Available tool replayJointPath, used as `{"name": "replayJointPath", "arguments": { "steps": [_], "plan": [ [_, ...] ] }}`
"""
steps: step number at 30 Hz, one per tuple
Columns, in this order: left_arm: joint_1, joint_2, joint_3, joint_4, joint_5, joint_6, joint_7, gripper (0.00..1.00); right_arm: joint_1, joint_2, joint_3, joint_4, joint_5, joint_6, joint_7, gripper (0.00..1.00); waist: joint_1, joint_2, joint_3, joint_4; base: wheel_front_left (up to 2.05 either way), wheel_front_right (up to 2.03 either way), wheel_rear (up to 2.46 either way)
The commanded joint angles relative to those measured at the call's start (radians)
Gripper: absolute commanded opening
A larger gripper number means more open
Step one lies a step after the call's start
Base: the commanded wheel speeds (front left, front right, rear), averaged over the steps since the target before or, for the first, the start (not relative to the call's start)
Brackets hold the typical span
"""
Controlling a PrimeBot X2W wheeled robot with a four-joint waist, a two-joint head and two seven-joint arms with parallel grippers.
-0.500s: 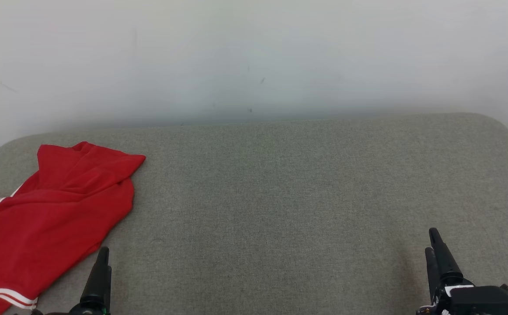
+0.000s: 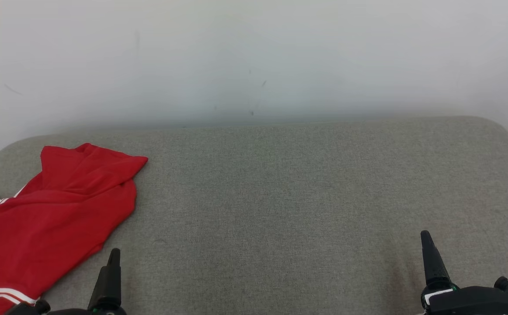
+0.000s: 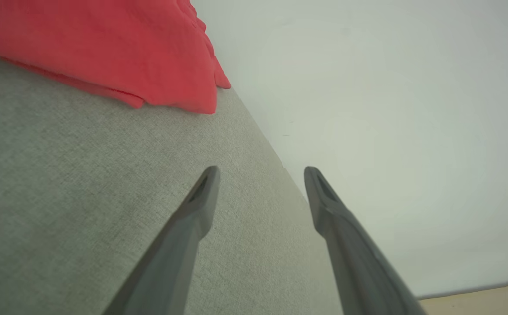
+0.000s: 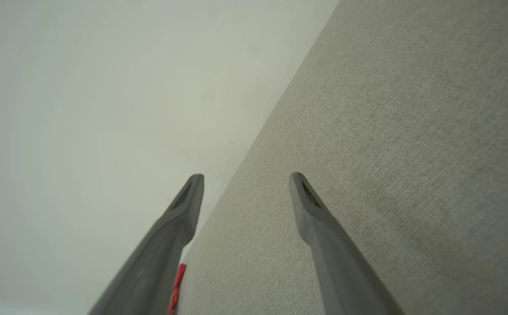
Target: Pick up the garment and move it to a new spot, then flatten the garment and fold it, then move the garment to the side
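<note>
Red garment [image 2: 48,210] beside left tool [image 3: 261,171], far from right tool [image 4: 246,176]; jaws apart, empty.

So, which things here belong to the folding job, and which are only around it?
For the job:
- red garment, crumpled on the robot's left
- left gripper, open
- right gripper, open

Only around it:
- grey fabric surface
- white wall

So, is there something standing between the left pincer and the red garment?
Nothing visible does. The left pincer, open, hovers close to the right of the red garment, which lies crumpled at the left end of the grey surface. Between them there is only bare grey fabric.
</note>
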Motion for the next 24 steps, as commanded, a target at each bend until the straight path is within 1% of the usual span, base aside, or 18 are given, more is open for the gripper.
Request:
{"name": "replayJointPath", "arguments": {
  "steps": [1, 7, 14, 16, 24],
  "plan": [
    [-0.001, 0.006, -0.006, -0.021, 0.062, 0.008, -0.012, 1.0, -0.01, -0.005, 0.002, -0.009, -0.052, 0.004, -0.01, 1.0, -0.0001, 0.0, -0.001, 0.001, 0.0, 0.0, 0.0],
    [0.008, 0.017, -0.039, -0.042, 0.211, 0.031, -0.034, 1.0, -0.009, -0.005, 0.01, 0.001, -0.182, 0.005, -0.033, 1.0, -0.0001, 0.0, -0.005, 0.004, 0.0, 0.0, 0.0],
    [0.015, 0.036, -0.077, -0.043, 0.348, 0.075, -0.058, 1.0, -0.009, -0.005, 0.005, 0.009, -0.341, 0.005, -0.056, 1.0, -0.0001, 0.0, -0.01, 0.007, 0.0, 0.0, 0.0],
    [0.015, 0.038, -0.083, -0.043, 0.363, 0.082, -0.062, 1.0, -0.008, -0.005, 0.007, 0.01, -0.358, 0.005, -0.059, 1.0, -0.0001, 0.0, -0.01, 0.008, 0.0, 0.0, 0.0],
    [0.017, 0.06, -0.122, -0.02, 0.472, 0.121, -0.087, 1.0, -0.005, -0.005, 0.025, 0.019, -0.491, 0.006, -0.076, 1.0, -0.0001, 0.0, -0.019, 0.011, 0.0, 0.0, 0.0]
  ]
}}
